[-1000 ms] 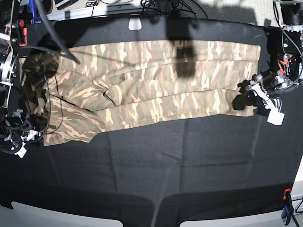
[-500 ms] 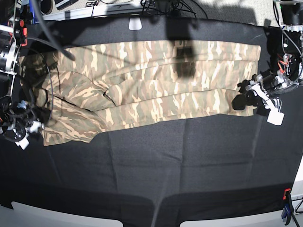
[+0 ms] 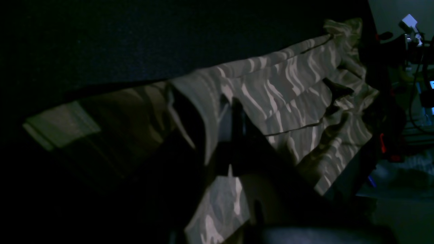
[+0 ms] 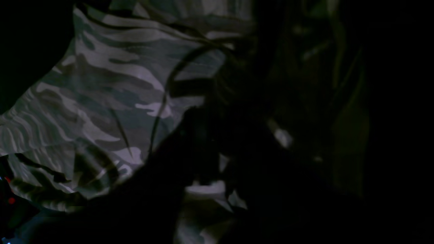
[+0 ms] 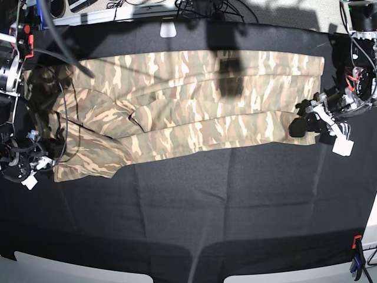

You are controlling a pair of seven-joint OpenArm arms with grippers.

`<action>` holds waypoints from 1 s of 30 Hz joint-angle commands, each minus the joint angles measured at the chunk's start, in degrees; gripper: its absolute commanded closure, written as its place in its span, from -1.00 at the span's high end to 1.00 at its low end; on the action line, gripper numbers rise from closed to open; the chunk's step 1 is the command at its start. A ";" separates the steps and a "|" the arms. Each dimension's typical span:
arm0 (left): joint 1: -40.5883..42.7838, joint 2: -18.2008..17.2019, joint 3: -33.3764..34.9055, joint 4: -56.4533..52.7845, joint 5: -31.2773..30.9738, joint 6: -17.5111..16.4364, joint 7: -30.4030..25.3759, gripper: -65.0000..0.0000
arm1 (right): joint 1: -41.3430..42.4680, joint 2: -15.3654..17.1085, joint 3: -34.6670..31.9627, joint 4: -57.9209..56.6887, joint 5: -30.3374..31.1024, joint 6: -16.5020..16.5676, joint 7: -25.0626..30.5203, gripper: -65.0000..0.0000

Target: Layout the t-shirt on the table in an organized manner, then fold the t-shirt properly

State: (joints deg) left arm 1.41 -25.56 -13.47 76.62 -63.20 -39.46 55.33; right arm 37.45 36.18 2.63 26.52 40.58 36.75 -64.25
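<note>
Fabric this thin and limp will sag and crease wherever I lift it, so I judge it needs a pinch at an edge or corner on each end, carried taut between my two tools rather than dragged. Going left to right in the base view: my right tool sits at the shirt's near-left corner, still closing, apparently on the sleeve end, though I cannot make out the cloth between its jaws. Stretching away from it toward my other tool lies the t-shirt, folded into a long band across the far half of the tabletop, with a loose flap near its left end. At the opposite end my left tool is clamped shut at the hem corner, touching the cloth. The base view alone gives the whole layout and both ends at once; the left wrist view shows the layered fold edges running away from that tool, and the right wrist view, very dark, shows only rumpled print just beside the tool.
</note>
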 commanded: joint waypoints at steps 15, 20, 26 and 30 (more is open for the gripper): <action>-0.94 -0.98 -0.37 1.01 -1.40 -0.54 -1.31 -1.00 | 1.88 1.75 0.20 0.83 1.14 3.25 -1.07 -1.00; -0.94 -0.98 -0.37 1.01 -1.38 -0.54 -1.29 -1.00 | 1.86 3.08 0.20 0.83 5.60 3.25 -1.07 -1.00; -0.92 -0.98 -0.37 1.01 -1.36 -0.54 -1.31 -1.00 | 1.84 4.13 0.20 0.85 10.03 3.25 -1.07 -1.00; -0.92 -0.98 -0.37 1.03 -1.36 -0.54 -1.29 -1.00 | 1.70 4.39 0.35 1.38 14.25 3.25 -1.11 -1.00</action>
State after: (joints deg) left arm 1.41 -25.56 -13.47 76.62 -63.18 -39.46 55.33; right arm 37.39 39.11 2.63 26.85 53.39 39.29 -65.87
